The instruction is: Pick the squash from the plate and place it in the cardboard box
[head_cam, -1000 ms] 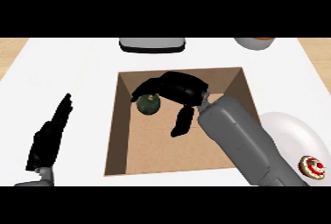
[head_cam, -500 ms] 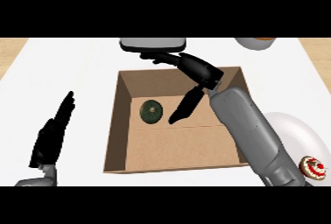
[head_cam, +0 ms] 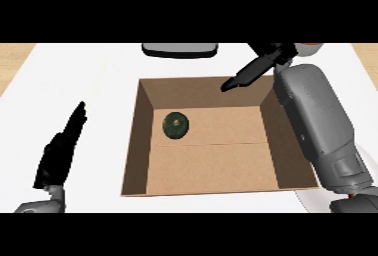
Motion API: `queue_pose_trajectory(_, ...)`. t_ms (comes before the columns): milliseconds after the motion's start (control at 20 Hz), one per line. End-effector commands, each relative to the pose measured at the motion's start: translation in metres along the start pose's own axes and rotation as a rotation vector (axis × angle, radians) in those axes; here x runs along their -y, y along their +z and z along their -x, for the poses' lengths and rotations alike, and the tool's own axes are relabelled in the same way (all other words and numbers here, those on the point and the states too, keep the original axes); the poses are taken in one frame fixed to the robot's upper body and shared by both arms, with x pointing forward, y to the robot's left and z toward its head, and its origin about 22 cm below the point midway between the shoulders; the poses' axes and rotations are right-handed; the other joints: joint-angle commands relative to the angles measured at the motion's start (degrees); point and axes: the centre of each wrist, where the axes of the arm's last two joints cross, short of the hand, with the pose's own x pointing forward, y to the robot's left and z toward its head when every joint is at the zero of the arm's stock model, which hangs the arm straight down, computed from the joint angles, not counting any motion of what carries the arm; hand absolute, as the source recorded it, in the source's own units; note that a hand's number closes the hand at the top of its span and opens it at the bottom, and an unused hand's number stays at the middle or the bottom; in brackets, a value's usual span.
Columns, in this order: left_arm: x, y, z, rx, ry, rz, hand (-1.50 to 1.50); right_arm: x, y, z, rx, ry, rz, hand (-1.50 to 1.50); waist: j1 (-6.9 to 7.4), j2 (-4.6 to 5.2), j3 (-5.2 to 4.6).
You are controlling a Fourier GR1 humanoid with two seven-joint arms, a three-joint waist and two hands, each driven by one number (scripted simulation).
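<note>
Dark green and mottled, the squash (head_cam: 176, 125) lies on the floor of the cardboard box (head_cam: 140, 150), toward the far left of the inside, close to the back wall but apart from it. Seen from above it reads as a near-round disc with a small pale spot at its middle, likely the stem or blossom end turned upward; if so, its long axis stands roughly vertical, though that cannot be settled from this one view. It is probably stiff and smooth-skinned, with some weight for its size, so a hold across its widest part from opposite sides would suit it best. Nothing touches it now.

The right hand (head_cam: 255, 74) is above the box's far right corner, open with the thumb spread apart from the fingers, holding nothing. The left hand (head_cam: 63, 150) rests on the counter (head_cam: 88, 75) left of the box, fingers straight. A grey object (head_cam: 179, 49) sits beyond the box.
</note>
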Motion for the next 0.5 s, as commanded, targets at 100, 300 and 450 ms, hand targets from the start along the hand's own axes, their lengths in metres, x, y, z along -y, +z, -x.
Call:
queue_pose_trajectory(100,-0.004,0.003,0.002,0.027,-0.007,0.032,0.00,0.089,0.033,-0.012,0.009,-0.083,0.141,-1.50,2.12,0.96,0.19)
queue_pose_trajectory(300,0.010,-0.003,-0.002,0.049,0.012,0.022,0.00,0.128,0.066,-0.018,0.010,-0.063,0.145,-1.50,2.45,1.53,0.24)
queue_pose_trajectory(450,0.009,-0.004,-0.006,0.049,0.006,0.053,0.00,0.133,0.073,-0.013,0.000,-0.038,0.102,-1.50,3.72,1.93,0.30)
